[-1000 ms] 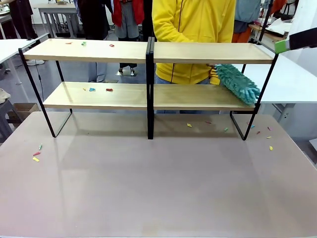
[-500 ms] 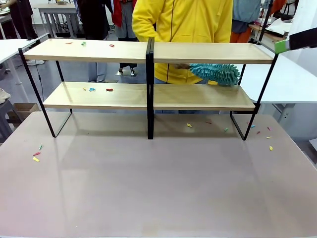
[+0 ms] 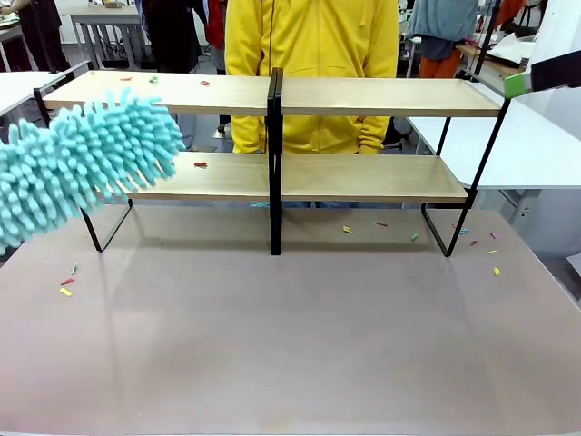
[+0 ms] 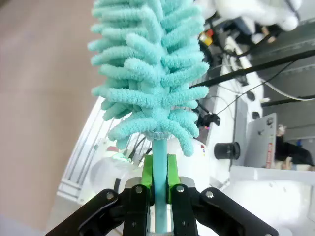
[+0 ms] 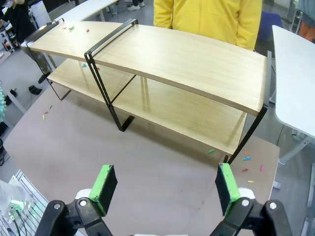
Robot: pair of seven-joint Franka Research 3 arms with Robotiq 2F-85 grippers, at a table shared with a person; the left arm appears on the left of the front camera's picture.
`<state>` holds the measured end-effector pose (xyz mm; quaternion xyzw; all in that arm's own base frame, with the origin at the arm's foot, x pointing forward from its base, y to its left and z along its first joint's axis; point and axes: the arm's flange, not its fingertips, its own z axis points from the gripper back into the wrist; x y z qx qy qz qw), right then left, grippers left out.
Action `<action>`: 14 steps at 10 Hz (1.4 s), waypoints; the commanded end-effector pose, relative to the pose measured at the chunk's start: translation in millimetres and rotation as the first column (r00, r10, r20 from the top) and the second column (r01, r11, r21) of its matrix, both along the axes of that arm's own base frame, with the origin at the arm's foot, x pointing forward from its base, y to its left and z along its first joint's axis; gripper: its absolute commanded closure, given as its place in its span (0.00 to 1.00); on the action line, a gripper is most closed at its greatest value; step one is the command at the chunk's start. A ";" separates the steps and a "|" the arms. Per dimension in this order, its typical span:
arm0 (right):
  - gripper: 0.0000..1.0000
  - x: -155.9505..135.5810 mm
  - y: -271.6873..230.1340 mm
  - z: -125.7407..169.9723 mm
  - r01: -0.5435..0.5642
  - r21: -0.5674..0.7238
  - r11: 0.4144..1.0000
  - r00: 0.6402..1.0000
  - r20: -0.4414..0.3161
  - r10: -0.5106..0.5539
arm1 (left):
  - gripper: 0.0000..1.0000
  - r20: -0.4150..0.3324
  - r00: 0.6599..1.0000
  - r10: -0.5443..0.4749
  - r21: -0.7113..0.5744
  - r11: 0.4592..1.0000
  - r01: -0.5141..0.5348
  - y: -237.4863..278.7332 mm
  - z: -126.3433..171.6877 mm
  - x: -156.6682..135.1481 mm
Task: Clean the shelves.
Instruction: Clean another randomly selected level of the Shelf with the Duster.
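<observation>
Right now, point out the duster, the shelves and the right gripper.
duster (image 3: pixel 91 159), front view, fluffy teal head
shelves (image 3: pixel 381 95), front view, top board, right half
right gripper (image 5: pixel 165 179), right wrist view, midway between fingertips

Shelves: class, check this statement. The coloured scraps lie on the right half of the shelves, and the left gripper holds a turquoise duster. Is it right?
Not quite. The scraps lie on the left half of the shelves, not the right, as the front view shows. The rest stands: the left gripper holds a turquoise duster.
</observation>
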<state>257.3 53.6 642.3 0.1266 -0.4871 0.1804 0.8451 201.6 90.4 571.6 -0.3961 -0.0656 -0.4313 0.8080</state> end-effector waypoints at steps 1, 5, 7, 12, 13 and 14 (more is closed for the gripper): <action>0.00 0.3 -1.0 -0.1 -0.009 0.001 1.000 1.000 -0.002 0.009 | 0.87 -0.032 0.973 -0.228 0.163 0.959 0.230 -70.4 -24.1 17.7; 0.00 0.3 -1.0 -0.1 -0.009 0.001 1.000 1.000 -0.002 0.009 | 0.87 -0.066 0.996 -0.053 0.045 0.997 0.056 -33.5 -19.5 -1.3; 0.00 0.3 -1.0 -0.1 -0.009 0.001 1.000 1.000 -0.002 0.009 | 0.87 -0.066 0.996 -0.053 0.045 0.997 0.056 -33.5 -19.5 -1.3; 0.00 0.3 -1.0 -0.1 -0.009 0.001 1.000 1.000 -0.002 0.009 | 0.87 -0.229 0.971 -0.070 0.346 0.927 0.148 -249.9 -89.6 52.1; 0.00 0.3 -1.0 -0.1 -0.009 0.001 1.000 1.000 -0.002 0.009 | 0.87 -0.222 0.975 -0.007 0.432 0.896 0.104 -300.2 -116.6 61.2; 0.00 0.3 -1.0 -0.1 -0.009 0.001 1.000 1.000 -0.002 0.009 | 0.87 -0.155 0.987 0.046 0.486 0.873 0.035 -346.3 -137.6 63.9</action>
